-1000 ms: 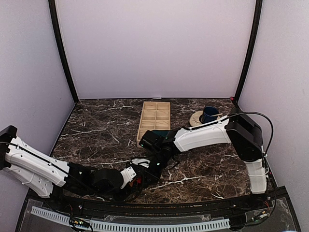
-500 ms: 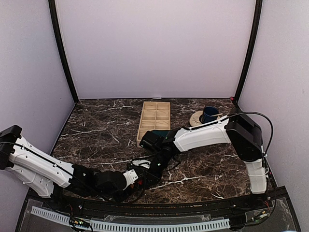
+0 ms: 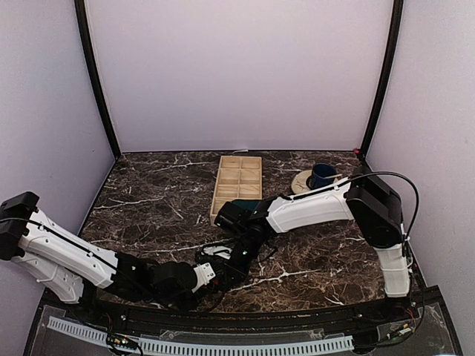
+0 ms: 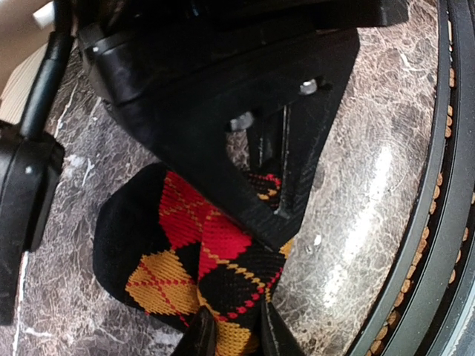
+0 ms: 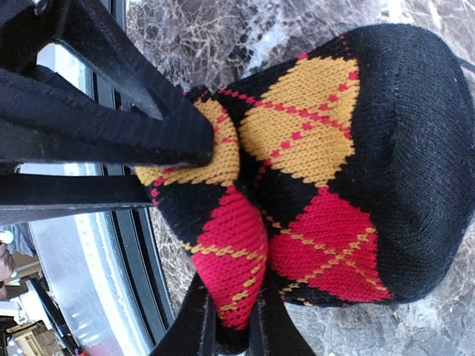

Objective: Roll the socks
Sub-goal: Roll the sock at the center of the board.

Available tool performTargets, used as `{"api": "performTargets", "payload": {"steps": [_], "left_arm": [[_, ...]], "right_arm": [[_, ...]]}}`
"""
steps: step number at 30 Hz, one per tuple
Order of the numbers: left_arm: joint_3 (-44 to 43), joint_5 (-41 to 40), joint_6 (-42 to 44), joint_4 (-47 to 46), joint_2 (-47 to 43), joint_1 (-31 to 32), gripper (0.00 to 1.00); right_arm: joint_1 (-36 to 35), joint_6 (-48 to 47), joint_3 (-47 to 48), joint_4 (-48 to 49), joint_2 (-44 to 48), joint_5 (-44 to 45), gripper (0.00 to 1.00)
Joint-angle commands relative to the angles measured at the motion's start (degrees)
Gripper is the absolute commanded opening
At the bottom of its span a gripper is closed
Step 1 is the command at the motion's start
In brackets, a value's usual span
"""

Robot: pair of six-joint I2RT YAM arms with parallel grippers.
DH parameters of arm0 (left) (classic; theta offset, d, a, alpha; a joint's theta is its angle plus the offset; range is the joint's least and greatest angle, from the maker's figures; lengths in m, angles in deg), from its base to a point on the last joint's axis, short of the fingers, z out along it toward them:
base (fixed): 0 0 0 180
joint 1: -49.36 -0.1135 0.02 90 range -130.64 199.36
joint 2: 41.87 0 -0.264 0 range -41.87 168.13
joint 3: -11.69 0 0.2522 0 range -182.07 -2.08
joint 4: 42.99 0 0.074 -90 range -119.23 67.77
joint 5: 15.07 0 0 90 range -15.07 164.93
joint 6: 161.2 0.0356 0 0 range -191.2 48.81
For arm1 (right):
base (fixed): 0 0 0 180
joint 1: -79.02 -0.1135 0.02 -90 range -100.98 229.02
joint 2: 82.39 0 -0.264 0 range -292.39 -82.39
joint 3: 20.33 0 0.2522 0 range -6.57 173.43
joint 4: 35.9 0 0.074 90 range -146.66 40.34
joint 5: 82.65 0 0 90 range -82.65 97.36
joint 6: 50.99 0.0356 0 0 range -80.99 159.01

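At the front of the marble table, the left claw and right claw each pinch the knitted argyle sock, bunched into a soft lump; a wooden compartment tray sits behind.

Place: a robot test cell in a lab.
Enclosure: plain lavender panels on three sides, joined by black corner posts.
Surface: marble-patterned surface, with the left arm and right arm mounted at its near edge.
Fittings: a white slotted cable duct along the front.
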Motion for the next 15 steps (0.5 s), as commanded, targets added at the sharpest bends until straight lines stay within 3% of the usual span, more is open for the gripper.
{"api": "performTargets", "payload": {"steps": [1, 3, 9, 15], "left_arm": [[-0.72, 2.92, 1.26, -1.62, 0.41, -0.88, 0.21], [-0.59, 4.28, 1.50, -2.06, 0.45, -1.22, 0.21], [-1.03, 7.92, 1.12, -1.12, 1.70, -2.93, 0.00], [-0.60, 11.65, -1.06, -0.18, 1.82, -5.00, 0.00]], "right_arm": [[0.25, -0.97, 0.83, -1.24, -1.35, -0.81, 0.02], [0.25, -1.02, 0.91, -1.33, -1.39, -0.85, 0.02], [0.26, -1.15, 0.64, -1.29, -1.20, -0.86, 0.04], [0.57, -0.35, -0.90, 0.32, -0.31, -0.70, 0.17]]}}
